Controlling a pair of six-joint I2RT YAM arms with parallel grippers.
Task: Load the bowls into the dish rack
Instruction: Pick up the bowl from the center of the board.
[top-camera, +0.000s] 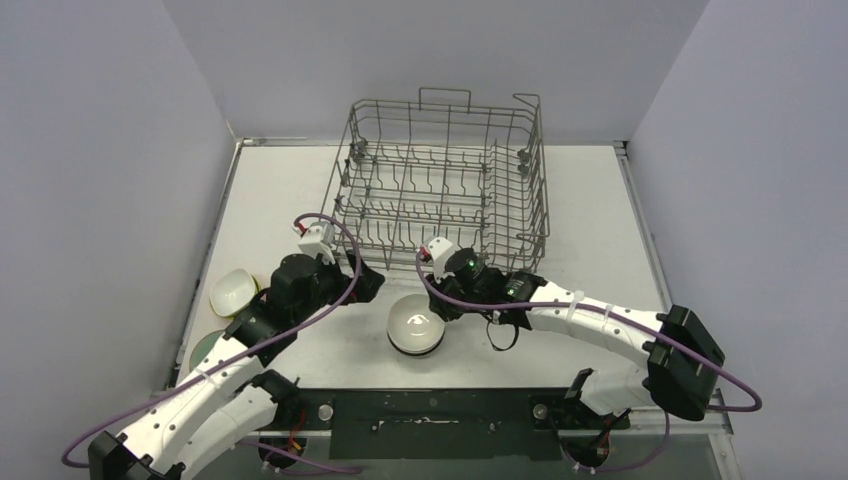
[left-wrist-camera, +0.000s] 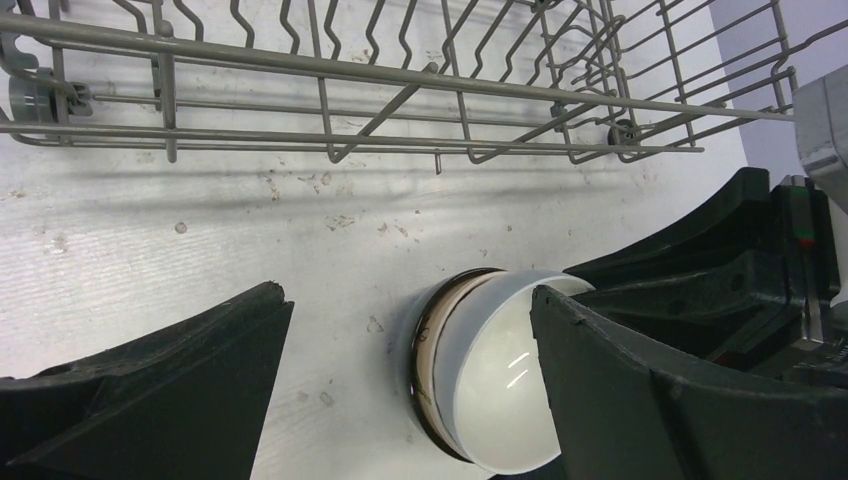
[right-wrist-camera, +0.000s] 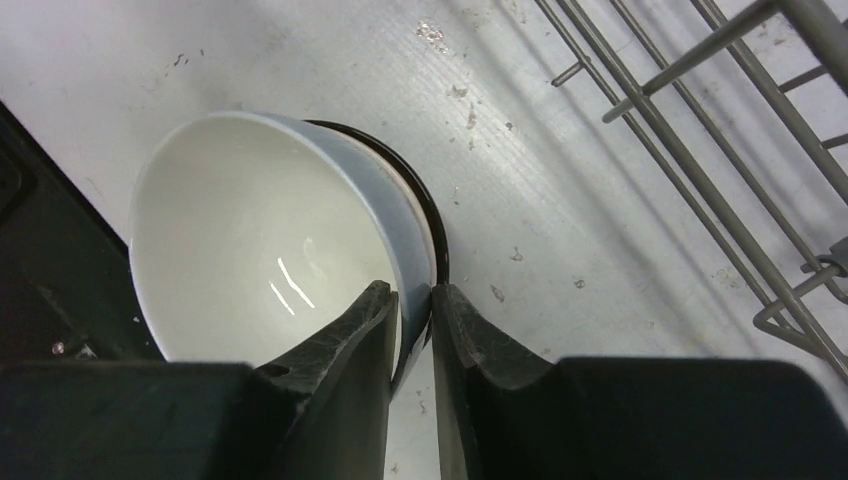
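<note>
A white bowl (top-camera: 415, 322) tops a short stack in front of the dish rack (top-camera: 440, 180); a beige bowl and a dark bowl (right-wrist-camera: 432, 235) lie under it. My right gripper (top-camera: 441, 303) is shut on the white bowl's rim (right-wrist-camera: 412, 300), one finger inside and one outside, and the white bowl (right-wrist-camera: 240, 250) sits a little tilted in the stack. My left gripper (top-camera: 368, 284) is open and empty just left of the stack. In the left wrist view its right finger partly hides the white bowl (left-wrist-camera: 500, 390). The rack is empty.
A cream bowl (top-camera: 232, 290) and a pale green bowl (top-camera: 205, 350) lie at the left table edge, partly under my left arm. The rack's near wire wall shows in the left wrist view (left-wrist-camera: 400, 70) and the right wrist view (right-wrist-camera: 720, 120). Grey walls enclose the table.
</note>
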